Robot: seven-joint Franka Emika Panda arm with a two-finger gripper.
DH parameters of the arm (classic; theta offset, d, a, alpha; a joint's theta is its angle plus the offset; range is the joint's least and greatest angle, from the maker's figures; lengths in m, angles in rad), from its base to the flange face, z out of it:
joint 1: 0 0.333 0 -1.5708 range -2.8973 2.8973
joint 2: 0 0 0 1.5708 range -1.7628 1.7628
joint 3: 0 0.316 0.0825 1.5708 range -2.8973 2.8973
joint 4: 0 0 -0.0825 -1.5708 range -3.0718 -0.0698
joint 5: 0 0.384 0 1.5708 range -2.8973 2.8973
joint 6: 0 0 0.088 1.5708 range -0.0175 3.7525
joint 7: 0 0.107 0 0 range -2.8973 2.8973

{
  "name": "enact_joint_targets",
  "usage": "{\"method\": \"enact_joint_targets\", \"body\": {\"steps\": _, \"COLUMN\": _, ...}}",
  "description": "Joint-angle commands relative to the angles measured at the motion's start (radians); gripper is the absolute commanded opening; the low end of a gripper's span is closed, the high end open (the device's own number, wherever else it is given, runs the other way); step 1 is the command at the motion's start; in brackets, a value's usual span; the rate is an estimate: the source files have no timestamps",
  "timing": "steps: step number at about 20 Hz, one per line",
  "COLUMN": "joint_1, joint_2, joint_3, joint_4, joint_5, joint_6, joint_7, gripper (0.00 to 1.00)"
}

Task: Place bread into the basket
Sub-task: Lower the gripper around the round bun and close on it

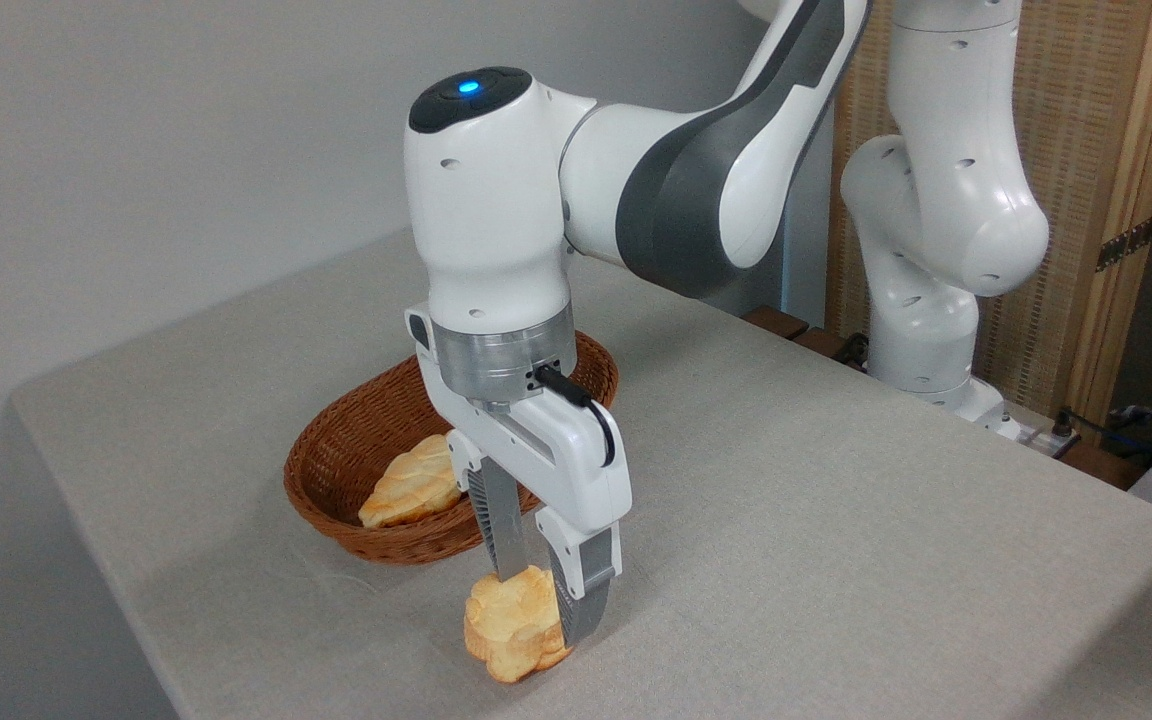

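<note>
The hand [541, 600] points straight down at the near edge of the table [836, 520], its two fingers [502, 530] open wide around the bread [514, 625] — a small golden bun with a lobed top, tilted on its side. Whether the bun touches the cloth cannot be told. The basket [336, 440] sits just behind and to the left, partly hidden by the wrist, and a paler loaf [414, 485] lies inside it — apart from the bun.
</note>
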Motion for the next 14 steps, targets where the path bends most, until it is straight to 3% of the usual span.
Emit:
{"method": "enact_joint_targets", "body": {"steps": 1, "joint_1": -0.010, "joint_2": 0.021, "joint_3": 0.005, "joint_4": -0.008, "joint_5": 0.010, "joint_6": 0.027, "joint_7": 0.014, "gripper": 1.00}}
{"method": "enact_joint_targets", "body": {"steps": 10, "joint_1": -0.012, "joint_2": 0.059, "joint_3": -0.001, "joint_4": -0.006, "joint_5": 0.003, "joint_6": 0.053, "joint_7": 0.014, "gripper": 0.97}}
{"method": "enact_joint_targets", "body": {"steps": 11, "joint_1": -0.012, "joint_2": 0.058, "joint_3": -0.001, "joint_4": -0.006, "joint_5": 0.001, "joint_6": 0.053, "joint_7": 0.014, "gripper": 0.81}}
{"method": "enact_joint_targets", "body": {"steps": 13, "joint_1": -0.010, "joint_2": 0.058, "joint_3": -0.001, "joint_4": -0.006, "joint_5": -0.002, "joint_6": 0.053, "joint_7": 0.014, "gripper": 0.39}}
{"method": "enact_joint_targets", "body": {"steps": 14, "joint_1": -0.010, "joint_2": 0.058, "joint_3": -0.003, "joint_4": -0.006, "joint_5": -0.002, "joint_6": 0.053, "joint_7": 0.014, "gripper": 0.28}}
